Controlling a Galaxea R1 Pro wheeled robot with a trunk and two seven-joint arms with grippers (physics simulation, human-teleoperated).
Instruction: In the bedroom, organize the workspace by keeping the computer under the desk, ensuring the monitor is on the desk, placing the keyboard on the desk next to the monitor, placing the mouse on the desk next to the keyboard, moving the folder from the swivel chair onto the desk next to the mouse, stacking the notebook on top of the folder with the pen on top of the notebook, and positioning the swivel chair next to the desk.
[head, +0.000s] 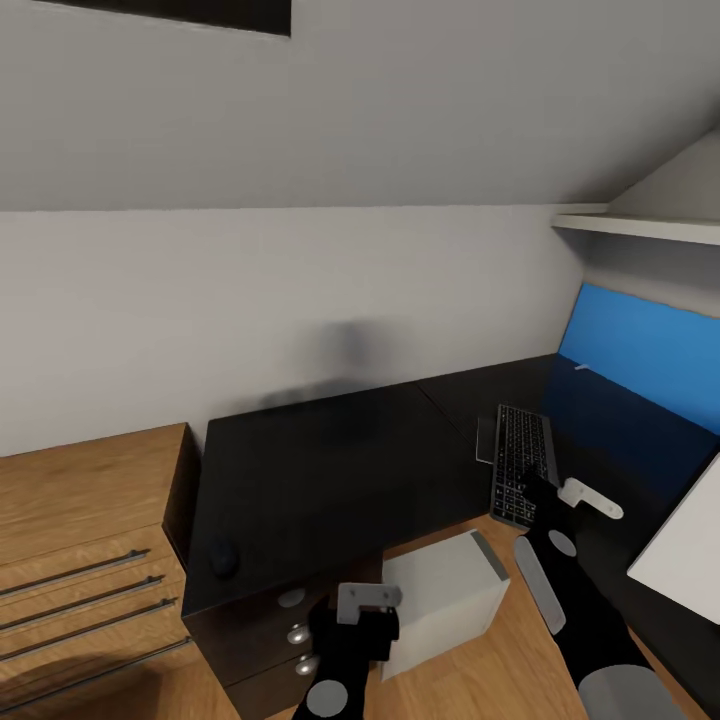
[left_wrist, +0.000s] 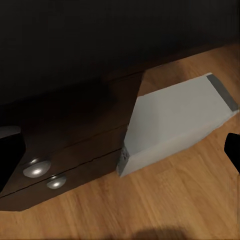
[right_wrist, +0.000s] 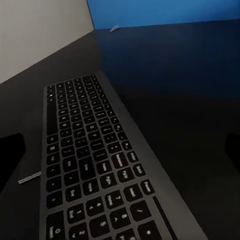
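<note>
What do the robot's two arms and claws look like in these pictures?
Both arms are black with round grey discs at the joints. The left claw and right claw are pale grey, blocky pieces. The right arm also carries a long grey panel.

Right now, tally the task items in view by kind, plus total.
Keyboard: 1
Mouse: 1
Computer: 1
Monitor: 1
Desk: 1
Total: 5
</note>
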